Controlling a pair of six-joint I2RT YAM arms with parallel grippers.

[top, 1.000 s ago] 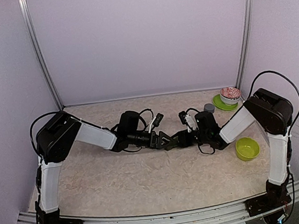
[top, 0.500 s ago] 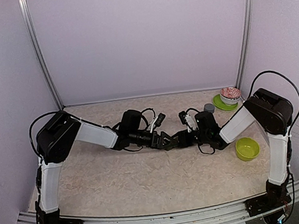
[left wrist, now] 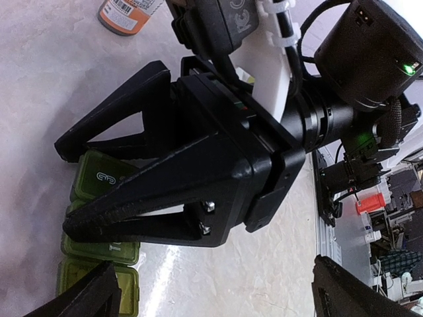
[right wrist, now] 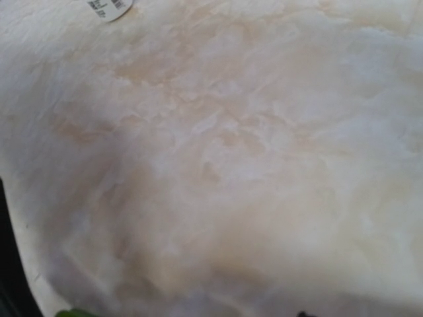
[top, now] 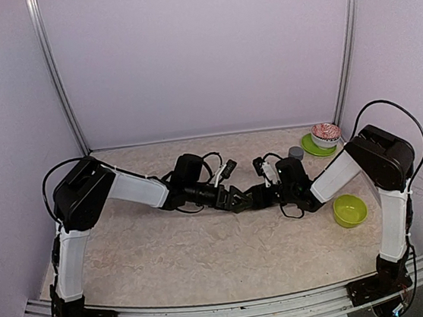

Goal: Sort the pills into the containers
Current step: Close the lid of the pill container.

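The left gripper (top: 234, 199) has crept a little to the right and toward the far side over the last second. Its tips now sit just beside the right gripper (top: 251, 198) at mid-table. Its claw is spread as wide as it goes and holds nothing, and in its own wrist view the fingers show only at the bottom corners.

That view looks along the right gripper onto the green pill organizer (left wrist: 99, 177), which lies flat on the table (top: 208, 266) with its lids down. An orange bottle (left wrist: 125, 13) stands on the far side of it.

The right arm has not shifted. Its claw is part-way open, with the fingertips either side of one compartment of the organizer. I cannot tell whether they pinch it or merely straddle it.

Further right are a grey cap (top: 296, 152), a patterned bowl (top: 325, 132) on a green plate (top: 310, 147), and a lime bowl (top: 350, 210) nearer.

No pills are visible. The left arm's approach suggests both claws are about to work on the organizer, probably on a lid, so sorting looks barely begun.
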